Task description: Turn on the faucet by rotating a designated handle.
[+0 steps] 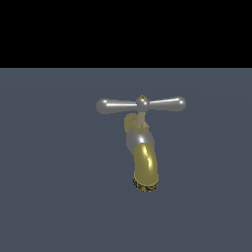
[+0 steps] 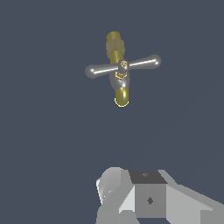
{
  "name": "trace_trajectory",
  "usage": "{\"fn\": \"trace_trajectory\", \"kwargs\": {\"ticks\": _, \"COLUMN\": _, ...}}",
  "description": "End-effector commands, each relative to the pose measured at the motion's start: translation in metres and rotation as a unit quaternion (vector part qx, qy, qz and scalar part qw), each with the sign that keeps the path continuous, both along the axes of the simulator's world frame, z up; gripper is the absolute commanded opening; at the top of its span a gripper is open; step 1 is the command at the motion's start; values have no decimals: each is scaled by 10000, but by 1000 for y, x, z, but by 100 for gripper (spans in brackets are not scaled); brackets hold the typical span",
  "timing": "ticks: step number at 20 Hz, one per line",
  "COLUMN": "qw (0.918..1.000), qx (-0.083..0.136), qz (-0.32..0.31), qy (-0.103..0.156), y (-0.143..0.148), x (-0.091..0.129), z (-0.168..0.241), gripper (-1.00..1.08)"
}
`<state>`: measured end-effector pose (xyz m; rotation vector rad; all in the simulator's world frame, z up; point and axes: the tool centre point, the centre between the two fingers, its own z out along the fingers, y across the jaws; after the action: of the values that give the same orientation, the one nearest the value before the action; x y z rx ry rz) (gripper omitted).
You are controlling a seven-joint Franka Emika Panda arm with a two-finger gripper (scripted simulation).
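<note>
The faucet [image 1: 142, 147] stands in the middle of the exterior view, with a curved brass-yellow spout [image 1: 145, 166] that ends in a dark speckled rim. The handle [image 1: 141, 104] is a slim silver crossbar with two bulbous ends and a small brass knob at its centre, lying level on top. In the wrist view the faucet [image 2: 119, 87] and the handle [image 2: 123, 67] show from above, well apart from the gripper. Only grey blocky parts of my gripper [image 2: 140, 197] show there, at the picture's edge. Its fingers are not clear. The gripper is out of the exterior view.
The faucet stands on a plain dark grey-blue floor [image 1: 54, 197]. A black band fills the upper part of the exterior view. Nothing else shows.
</note>
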<state>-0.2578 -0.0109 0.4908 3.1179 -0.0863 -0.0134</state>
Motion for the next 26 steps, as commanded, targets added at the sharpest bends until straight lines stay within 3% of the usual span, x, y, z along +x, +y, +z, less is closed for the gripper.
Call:
{"fn": "trace_trajectory", "kwargs": {"ticks": 1, "qw": 10000, "qx": 0, "qz": 0, "qy": 0, "y": 0, "x": 0, "z": 0, "gripper": -100}}
{"fn": "trace_trajectory", "kwargs": {"ticks": 16, "qw": 9977, "qx": 11, "qz": 679, "qy": 7, "y": -17, "x": -1, "z": -23, "gripper": -100}}
{"fn": "trace_trajectory", "kwargs": {"ticks": 26, "qw": 9837, "qx": 28, "qz": 1796, "qy": 17, "y": -46, "x": 2, "z": -60, "gripper": -100}}
